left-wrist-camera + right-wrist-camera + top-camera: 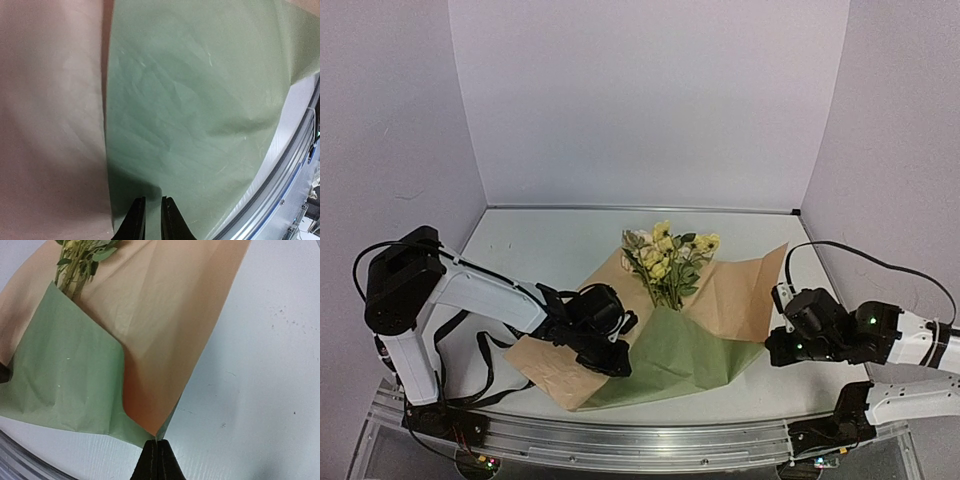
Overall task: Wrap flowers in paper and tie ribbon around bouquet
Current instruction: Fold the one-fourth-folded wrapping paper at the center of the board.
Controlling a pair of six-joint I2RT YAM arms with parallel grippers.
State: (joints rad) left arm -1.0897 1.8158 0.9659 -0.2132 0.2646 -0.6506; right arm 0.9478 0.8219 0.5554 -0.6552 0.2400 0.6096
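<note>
the paper (665, 365) is lying at lower centre of the top view, between the two claws, its olive face folding up over the tan, with the flowers (668, 255) poking out above the fold. the left claw (152, 201) is sitting over the green fold, fingers nearly together; i cannot tell if they are pinching it. the right claw (156, 444) is pressing together at the paper's lower right corner.
</note>
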